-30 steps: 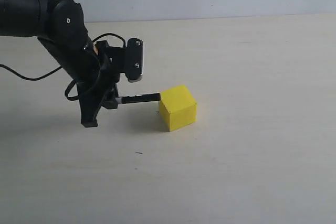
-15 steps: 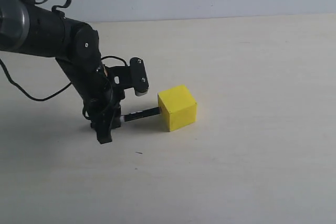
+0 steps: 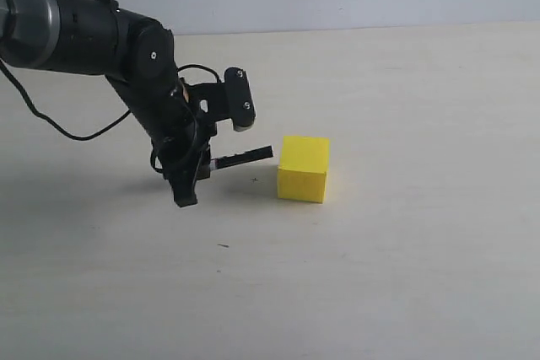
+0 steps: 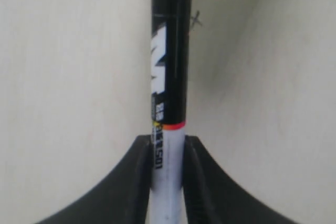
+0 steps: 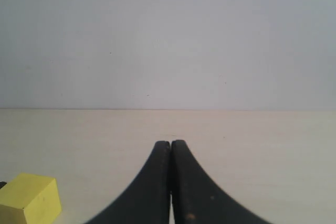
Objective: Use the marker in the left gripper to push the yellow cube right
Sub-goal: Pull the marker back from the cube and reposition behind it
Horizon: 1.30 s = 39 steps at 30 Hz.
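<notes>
Yellow cube: set on the pale table, to the right of the left arm in the exterior view, with one flat face turned toward the camera; part of it is also caught at the edge of the right wrist view
Marker: held roughly level above the table, its black end pointed at the cube's left face; a narrow gap is seen between that end and the cube
Left gripper: jaws clamped on the marker's white barrel, just below the red band where the black part begins; the fingers are angled down toward the table
Right gripper: jaws pressed together, with nothing held between them
Black attachment: carried on the left arm, just above the marker
Cable: black, looped off the left arm
</notes>
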Motion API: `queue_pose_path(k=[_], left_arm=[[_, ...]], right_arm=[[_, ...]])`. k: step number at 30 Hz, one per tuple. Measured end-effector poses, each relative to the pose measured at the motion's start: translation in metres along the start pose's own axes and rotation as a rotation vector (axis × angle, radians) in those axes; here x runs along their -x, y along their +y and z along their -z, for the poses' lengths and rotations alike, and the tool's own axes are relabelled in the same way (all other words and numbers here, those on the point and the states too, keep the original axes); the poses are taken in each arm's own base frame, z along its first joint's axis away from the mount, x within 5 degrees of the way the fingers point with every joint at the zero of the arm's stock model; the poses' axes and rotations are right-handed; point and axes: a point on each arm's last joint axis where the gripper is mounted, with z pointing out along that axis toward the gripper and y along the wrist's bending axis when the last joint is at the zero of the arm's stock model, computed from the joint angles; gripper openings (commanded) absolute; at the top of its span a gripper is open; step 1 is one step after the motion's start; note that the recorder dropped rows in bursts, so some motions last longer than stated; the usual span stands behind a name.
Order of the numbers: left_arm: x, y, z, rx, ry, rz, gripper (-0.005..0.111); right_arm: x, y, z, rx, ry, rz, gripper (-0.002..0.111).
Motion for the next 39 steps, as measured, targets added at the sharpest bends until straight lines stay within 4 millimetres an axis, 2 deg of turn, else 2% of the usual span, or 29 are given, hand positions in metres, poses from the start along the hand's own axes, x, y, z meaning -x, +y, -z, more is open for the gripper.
queue_pose_path(k=[5, 9, 18, 22, 30, 34, 39], left_arm=[[-0.011, 0.0, 0.001, -0.014, 0.111, -0.09, 0.0], [-0.012, 0.0, 0.001, -0.011, 0.124, -0.105, 0.0], [0.021, -0.018, 0.004, 0.001, 0.075, -0.186, 0.0], [0.023, -0.02, 0.004, 0.003, 0.071, -0.186, 0.0], [0.004, -0.011, 0.005, -0.035, 0.14, -0.021, 0.0], [-0.01, -0.015, 0.008, -0.138, 0.244, -0.071, 0.0], [-0.005, -0.01, 0.019, -0.173, 0.262, -0.132, 0.0]], right_arm=[[0.0, 0.0, 0.0, 0.0, 0.0, 0.0, 0.0], [0.0, 0.0, 0.0, 0.0, 0.0, 0.0, 0.0], [0.0, 0.0, 0.0, 0.0, 0.0, 0.0, 0.0], [0.0, 0.0, 0.0, 0.0, 0.0, 0.0, 0.0], [0.0, 0.0, 0.0, 0.0, 0.0, 0.0, 0.0], [0.0, 0.0, 0.0, 0.0, 0.0, 0.0, 0.0], [0.0, 0.0, 0.0, 0.0, 0.0, 0.0, 0.0]])
